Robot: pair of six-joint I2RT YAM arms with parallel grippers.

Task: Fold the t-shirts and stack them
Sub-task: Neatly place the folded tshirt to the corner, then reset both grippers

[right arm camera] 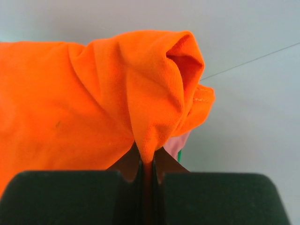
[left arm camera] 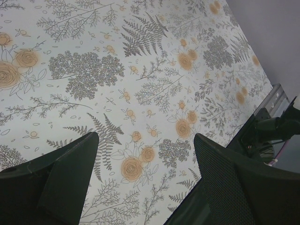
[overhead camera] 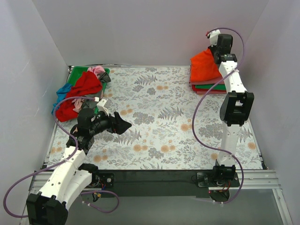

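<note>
Right end effector [right arm camera: 146,164] is clenching tight on a thin ridge of the orange shirt [right arm camera: 93,93]. The cloth is bunching into a soft hooded fold above the jaws, showing a fine ribbed knit and a stitched hem at 3 o'clock.

The shirt is hanging over the folded stack [overhead camera: 206,87], green and red layers, at 2 o'clock on the tabletop [overhead camera: 154,108].

Left end effector [left arm camera: 145,150] is hovering released, jaws wide and holding nothing, over the flower-printed cloth near 8 o'clock. The loose pile [overhead camera: 82,89] is lying crumpled at 10 o'clock.

Risks, as I judge them: the narrow pinch is inviting slippage, the bunched cloth may land rumpled, and dragging it could skew the layers beneath.
</note>
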